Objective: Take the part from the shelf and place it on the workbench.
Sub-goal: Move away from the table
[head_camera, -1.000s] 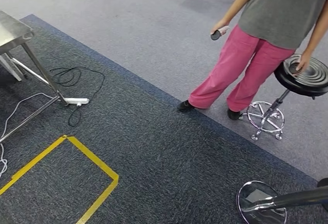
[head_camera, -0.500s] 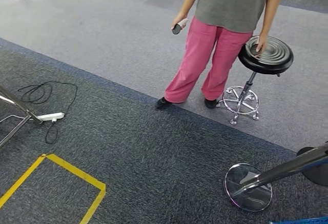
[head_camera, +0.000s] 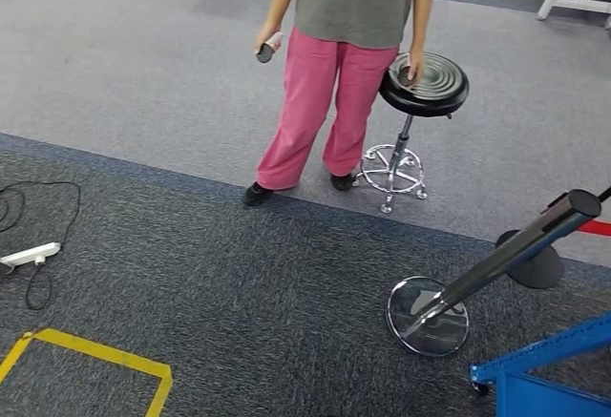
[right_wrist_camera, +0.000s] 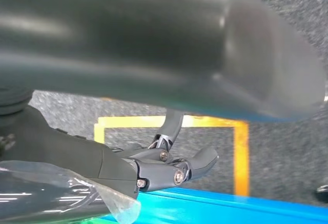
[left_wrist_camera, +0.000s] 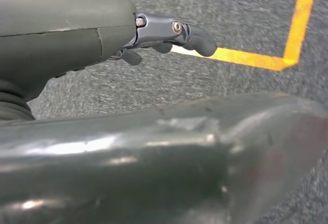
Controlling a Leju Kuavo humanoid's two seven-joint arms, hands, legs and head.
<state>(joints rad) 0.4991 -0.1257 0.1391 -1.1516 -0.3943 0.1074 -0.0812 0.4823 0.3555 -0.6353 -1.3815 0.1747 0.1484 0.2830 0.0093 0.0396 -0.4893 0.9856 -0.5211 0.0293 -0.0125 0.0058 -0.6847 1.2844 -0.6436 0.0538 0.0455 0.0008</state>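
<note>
My left hand (left_wrist_camera: 97, 44) hangs over dark carpet in the left wrist view. Its dark fingers (left_wrist_camera: 174, 29) are stretched out with nothing in them, near a corner of yellow floor tape (left_wrist_camera: 293, 34). My right hand (right_wrist_camera: 116, 167) hangs the same way, its fingers (right_wrist_camera: 182, 170) apart and holding nothing, above a bright blue surface (right_wrist_camera: 240, 208) and a yellow tape rectangle (right_wrist_camera: 242, 152). In the head view a blue metal frame (head_camera: 547, 360) stands at the bottom right corner.
A person in pink trousers (head_camera: 317, 102) stands ahead, holding a small dark device (head_camera: 265, 52), with the other hand on a black stool (head_camera: 424, 83). A leaning stanchion post (head_camera: 504, 255) with a chrome base (head_camera: 404, 307) is at the right. A power strip (head_camera: 29, 255) lies left.
The whole picture has shifted left, so the camera has turned right. The metal table legs have left the picture, and the blue frame has come in at the bottom right.
</note>
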